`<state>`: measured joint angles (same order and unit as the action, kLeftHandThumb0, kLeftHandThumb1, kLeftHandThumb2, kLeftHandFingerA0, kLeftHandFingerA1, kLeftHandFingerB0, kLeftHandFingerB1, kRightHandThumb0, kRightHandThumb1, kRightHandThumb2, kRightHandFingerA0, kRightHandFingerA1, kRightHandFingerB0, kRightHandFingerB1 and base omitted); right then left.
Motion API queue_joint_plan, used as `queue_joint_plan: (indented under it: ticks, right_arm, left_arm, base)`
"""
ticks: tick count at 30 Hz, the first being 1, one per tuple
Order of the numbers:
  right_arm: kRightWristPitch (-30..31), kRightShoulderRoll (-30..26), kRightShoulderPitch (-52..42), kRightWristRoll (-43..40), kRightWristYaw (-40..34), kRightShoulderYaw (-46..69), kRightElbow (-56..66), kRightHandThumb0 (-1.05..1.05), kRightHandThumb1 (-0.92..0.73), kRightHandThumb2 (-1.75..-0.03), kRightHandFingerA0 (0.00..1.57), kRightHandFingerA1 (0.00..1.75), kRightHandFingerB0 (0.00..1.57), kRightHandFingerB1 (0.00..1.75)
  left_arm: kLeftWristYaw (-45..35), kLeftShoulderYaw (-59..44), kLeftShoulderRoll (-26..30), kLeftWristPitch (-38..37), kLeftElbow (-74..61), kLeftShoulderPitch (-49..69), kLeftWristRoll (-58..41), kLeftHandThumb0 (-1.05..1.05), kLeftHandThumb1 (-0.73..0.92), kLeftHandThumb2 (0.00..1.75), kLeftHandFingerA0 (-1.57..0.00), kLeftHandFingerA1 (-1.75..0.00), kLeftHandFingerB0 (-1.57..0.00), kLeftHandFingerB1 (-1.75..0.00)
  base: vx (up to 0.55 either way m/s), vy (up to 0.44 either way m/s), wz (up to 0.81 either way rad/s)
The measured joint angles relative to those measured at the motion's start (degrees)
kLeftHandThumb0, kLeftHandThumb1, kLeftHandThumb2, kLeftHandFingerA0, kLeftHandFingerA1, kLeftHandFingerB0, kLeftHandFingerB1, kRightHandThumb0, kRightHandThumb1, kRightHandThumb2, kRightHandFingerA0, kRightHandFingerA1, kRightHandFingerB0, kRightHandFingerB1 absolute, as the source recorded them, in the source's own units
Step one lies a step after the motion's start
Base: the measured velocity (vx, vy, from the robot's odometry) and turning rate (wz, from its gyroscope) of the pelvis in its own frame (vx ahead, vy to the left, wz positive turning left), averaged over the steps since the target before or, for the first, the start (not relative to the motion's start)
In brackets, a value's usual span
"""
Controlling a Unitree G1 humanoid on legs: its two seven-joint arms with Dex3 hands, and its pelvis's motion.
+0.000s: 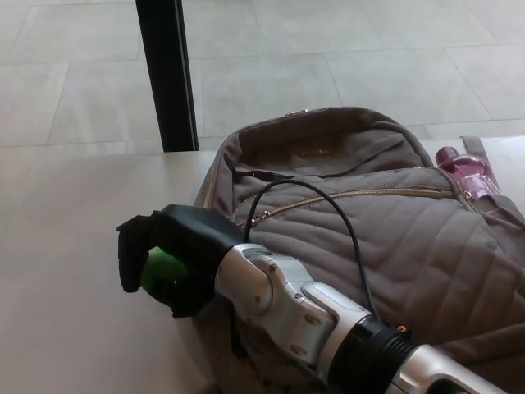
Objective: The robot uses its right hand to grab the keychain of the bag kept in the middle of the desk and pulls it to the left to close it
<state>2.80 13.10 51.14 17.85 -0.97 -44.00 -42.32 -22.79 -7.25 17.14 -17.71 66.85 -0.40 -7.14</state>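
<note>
Fingers of the right robot hand (168, 256) wrapped round the green keychain (158, 268), just off the bag's (394, 246) left edge, over the worktop (66, 312). Small, light, probably slick tag; soft quilted bag may drag, so hold it whole.
</note>
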Motion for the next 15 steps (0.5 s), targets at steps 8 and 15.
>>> queue_joint_plan:
  ticks: [8, 15]
  right_arm:
    - [-1.1, -0.2, -1.1, -2.6, 2.3, 0.0, 1.5, -0.32, -0.4, -1.45, 1.06, 1.59, 0.96, 1.5]
    - [-0.9, -0.3, -2.4, -4.3, 4.2, 1.7, 5.6, -0.58, -0.55, -0.9, 0.2, 0.68, 0.11, 0.51]
  left_arm:
    - [-0.2, 0.0, 0.0, 0.0, 0.0, 0.0, 0.0, -1.05, 0.39, 1.19, -0.84, -1.19, -0.84, -1.11]
    - [-0.2, -0.1, 0.0, 0.1, 0.0, 0.0, 0.0, -1.0, 0.4, 1.22, -0.87, -1.18, -0.79, -1.1]
  base:
    - [0.0, 0.0, 0.0]
    - [0.0, 0.0, 0.0]
